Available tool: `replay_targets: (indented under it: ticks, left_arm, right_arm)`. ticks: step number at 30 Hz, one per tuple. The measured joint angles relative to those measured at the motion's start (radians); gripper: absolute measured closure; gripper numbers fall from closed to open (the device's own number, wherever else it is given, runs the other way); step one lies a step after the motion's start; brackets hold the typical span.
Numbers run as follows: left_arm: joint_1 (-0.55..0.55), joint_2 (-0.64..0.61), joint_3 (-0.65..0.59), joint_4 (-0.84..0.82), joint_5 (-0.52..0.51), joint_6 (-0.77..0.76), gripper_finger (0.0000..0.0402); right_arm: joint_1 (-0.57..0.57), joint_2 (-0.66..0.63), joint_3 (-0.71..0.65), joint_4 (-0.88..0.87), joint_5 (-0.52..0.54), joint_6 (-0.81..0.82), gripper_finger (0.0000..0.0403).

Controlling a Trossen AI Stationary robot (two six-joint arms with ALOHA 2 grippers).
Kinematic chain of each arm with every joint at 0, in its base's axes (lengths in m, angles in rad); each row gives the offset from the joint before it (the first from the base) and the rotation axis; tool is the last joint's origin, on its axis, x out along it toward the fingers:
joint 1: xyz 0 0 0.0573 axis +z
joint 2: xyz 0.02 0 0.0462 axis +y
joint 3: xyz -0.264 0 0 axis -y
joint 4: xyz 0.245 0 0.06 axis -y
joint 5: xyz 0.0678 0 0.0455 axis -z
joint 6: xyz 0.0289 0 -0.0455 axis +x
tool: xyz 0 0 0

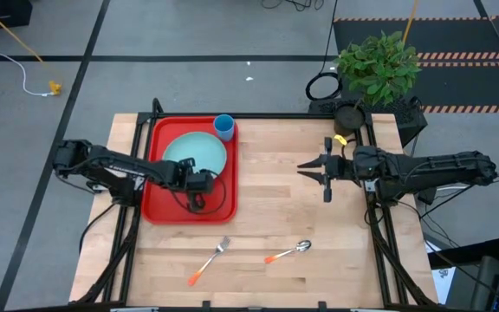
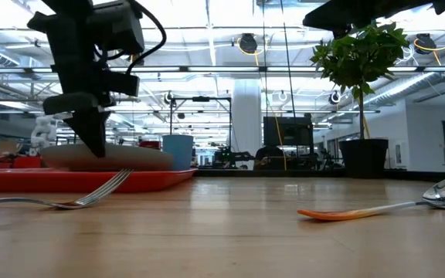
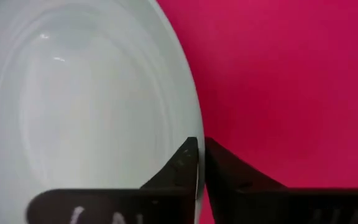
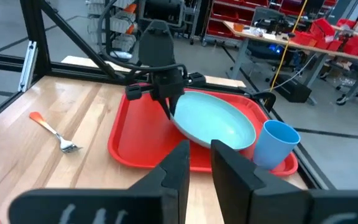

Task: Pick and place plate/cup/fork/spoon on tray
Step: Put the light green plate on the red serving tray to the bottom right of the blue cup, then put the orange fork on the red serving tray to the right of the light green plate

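Left gripper, at centre-left of the high view, had its jaws pinched on the rim of the plate, which lay on the tray. The plate looked rigid and slick, so an edge grip suited it. Right gripper idled, jaws slightly apart, empty.

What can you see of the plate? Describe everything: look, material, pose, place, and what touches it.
The plate is round, light teal, smooth and glossy, with a shallow bowl and raised rim; it looks empty. It sits inside the red tray, toward the end where the blue cup stands in the tray's corner. The left gripper is closed on the plate's rim, one finger on each side, and in the right wrist view the plate looks tilted, its gripped edge raised.
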Motion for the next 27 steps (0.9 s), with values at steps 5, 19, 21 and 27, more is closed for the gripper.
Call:
replay_targets:
  ticks: [5, 19, 21, 27]
  left_arm:
    - [0.012, 0.0, 0.0, 0.021, 0.002, -0.002, 0.0336]
    - [0.012, 0.0, 0.003, 0.046, 0.057, -0.088, 0.0319]
    - [0.012, 0.0, 0.02, 0.042, 0.08, -0.089, 0.0319]
    - [0.007, 0.0, 0.133, -0.038, 0.138, -0.193, 0.032]
  right_arm:
    - [0.0, 0.0, 0.0, -0.007, 0.0, 0.006, 0.0344]
    - [0.0, 0.0, 0.0, -0.022, 0.0, 0.027, 0.0344]
    - [0.0, 0.0, 0.0, -0.023, 0.0, 0.028, 0.0344]
    - [0.0, 0.0, 0.0, -0.025, 0.0, 0.068, 0.0344]
